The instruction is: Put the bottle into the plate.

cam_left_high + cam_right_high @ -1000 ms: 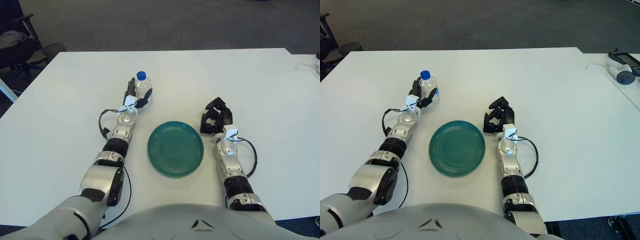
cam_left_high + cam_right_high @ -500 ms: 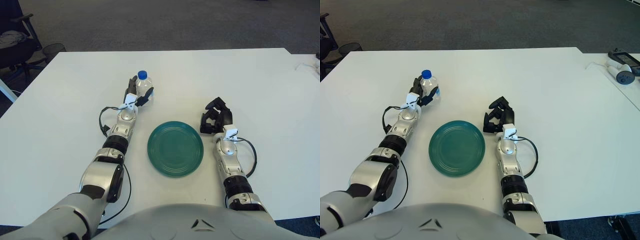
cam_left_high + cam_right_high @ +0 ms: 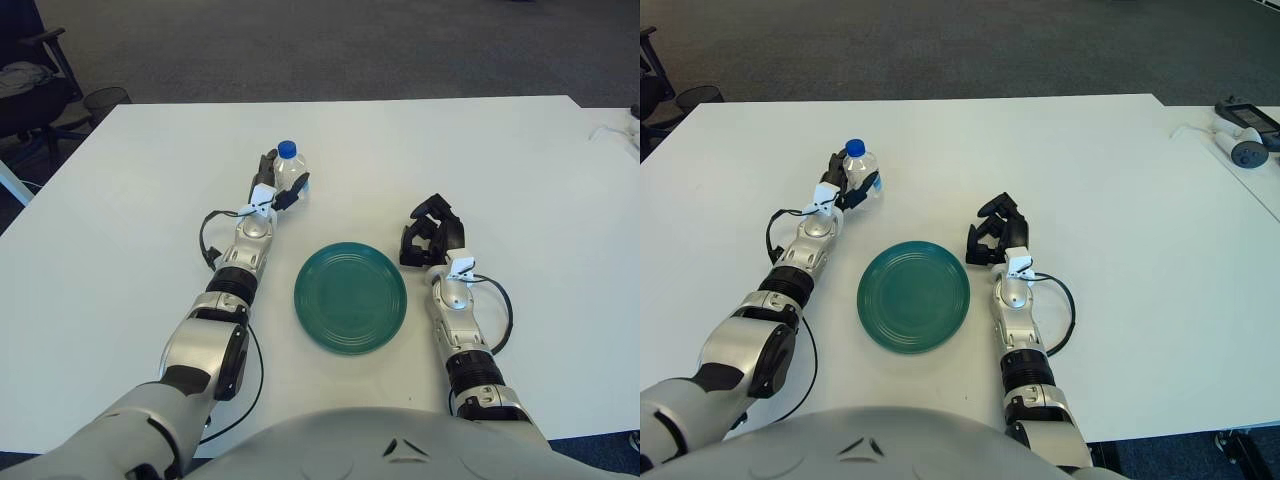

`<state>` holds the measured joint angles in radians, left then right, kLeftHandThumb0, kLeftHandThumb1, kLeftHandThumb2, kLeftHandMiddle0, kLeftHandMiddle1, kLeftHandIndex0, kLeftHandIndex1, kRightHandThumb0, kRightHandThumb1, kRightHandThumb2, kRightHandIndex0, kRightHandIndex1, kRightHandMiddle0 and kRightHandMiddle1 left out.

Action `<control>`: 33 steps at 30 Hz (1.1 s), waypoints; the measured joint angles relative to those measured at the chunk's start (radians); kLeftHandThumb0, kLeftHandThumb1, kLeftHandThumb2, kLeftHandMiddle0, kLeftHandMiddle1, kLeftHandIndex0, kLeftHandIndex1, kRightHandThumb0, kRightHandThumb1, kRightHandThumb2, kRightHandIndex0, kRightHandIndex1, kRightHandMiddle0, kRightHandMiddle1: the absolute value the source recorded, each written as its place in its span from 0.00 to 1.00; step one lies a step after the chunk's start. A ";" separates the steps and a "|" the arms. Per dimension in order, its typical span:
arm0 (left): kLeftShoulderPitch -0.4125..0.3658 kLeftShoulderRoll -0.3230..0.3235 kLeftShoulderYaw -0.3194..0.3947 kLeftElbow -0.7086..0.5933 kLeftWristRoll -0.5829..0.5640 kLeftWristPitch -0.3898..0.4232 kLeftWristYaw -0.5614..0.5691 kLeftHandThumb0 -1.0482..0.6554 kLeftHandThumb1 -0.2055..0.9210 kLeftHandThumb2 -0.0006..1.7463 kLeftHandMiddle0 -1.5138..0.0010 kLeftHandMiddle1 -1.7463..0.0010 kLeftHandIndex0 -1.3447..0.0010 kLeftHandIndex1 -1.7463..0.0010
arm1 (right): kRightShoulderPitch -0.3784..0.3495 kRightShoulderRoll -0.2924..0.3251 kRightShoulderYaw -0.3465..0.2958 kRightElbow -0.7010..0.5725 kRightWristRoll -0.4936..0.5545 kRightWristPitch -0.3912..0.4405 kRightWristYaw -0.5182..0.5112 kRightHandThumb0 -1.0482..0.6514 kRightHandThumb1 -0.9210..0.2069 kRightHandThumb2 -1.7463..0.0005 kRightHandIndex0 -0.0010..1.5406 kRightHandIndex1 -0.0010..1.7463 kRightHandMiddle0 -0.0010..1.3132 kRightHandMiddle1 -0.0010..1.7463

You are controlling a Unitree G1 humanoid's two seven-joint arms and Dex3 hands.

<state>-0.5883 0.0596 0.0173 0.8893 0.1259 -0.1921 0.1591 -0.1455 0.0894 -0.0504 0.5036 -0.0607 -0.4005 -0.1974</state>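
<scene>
Two robot hands: left robot hand point(image 3: 272, 190) open round the blue-capped water bottle point(image 3: 288, 170); right robot hand point(image 3: 431, 232) curled on nothing, just right of the plate.
Bottle: upright on the white desk point(image 3: 120, 230), beyond the green plate point(image 3: 351, 297), apart from it.
Advice: keep it vertical, lift clear of the rim, set down at plate centre.

Left-eye and right-eye views from a stereo camera on the robot's head, both facing forward and down at the white table point(image 3: 480, 150) at close range, with the robot's chest along the bottom edge. Both share the central table area. Only the right-eye view shows what appears to be a small device point(image 3: 1246, 152) far right.
</scene>
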 measured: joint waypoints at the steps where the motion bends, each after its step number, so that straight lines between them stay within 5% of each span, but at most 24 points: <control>1: 0.000 0.000 0.000 0.002 0.000 -0.001 0.000 0.02 1.00 0.12 0.84 0.97 1.00 0.73 | 0.000 0.000 0.000 0.000 0.001 0.000 0.000 0.62 0.81 0.07 0.57 0.92 0.48 1.00; 33: -0.031 0.002 -0.031 0.062 0.018 -0.049 -0.019 0.05 1.00 0.04 0.82 0.89 1.00 0.61 | -0.012 0.003 -0.002 0.022 0.005 -0.020 -0.007 0.61 0.80 0.07 0.57 0.92 0.47 1.00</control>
<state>-0.6192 0.0617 -0.0136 0.9518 0.1438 -0.2415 0.1396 -0.1573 0.0923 -0.0527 0.5251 -0.0558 -0.4200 -0.2044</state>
